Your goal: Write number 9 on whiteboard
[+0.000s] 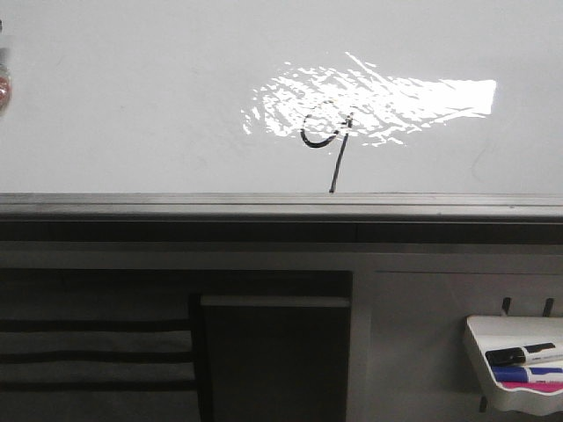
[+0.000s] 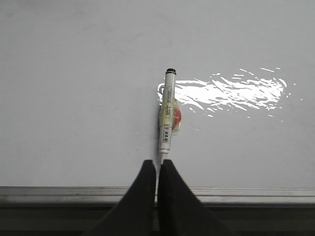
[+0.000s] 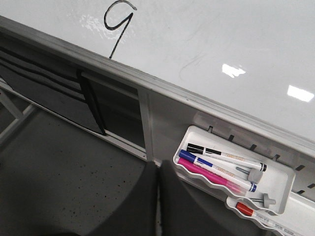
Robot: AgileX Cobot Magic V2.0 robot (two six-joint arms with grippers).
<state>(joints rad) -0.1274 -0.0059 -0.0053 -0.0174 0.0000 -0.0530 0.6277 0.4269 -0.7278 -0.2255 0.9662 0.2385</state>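
The number 9 (image 1: 327, 141) is drawn in thin black marker on the whiteboard (image 1: 132, 97), its loop inside the glare patch and its tail reaching down to the grey metal edge strip (image 1: 176, 205). It also shows in the right wrist view (image 3: 118, 24). My left gripper (image 2: 157, 162) is shut on the thin end of a white marker (image 2: 168, 113) wrapped with an orange-yellow tape blob. The marker stands out over bare whiteboard (image 2: 74, 73), away from the 9. My right gripper (image 3: 157, 167) is shut and empty, low beside the marker tray.
A small white marker tray (image 3: 278, 172) hangs under the board at the right, holding black, blue and pink markers (image 3: 221, 164); it also shows in the front view (image 1: 479, 338). Dark panels (image 1: 273, 360) sit below the edge strip.
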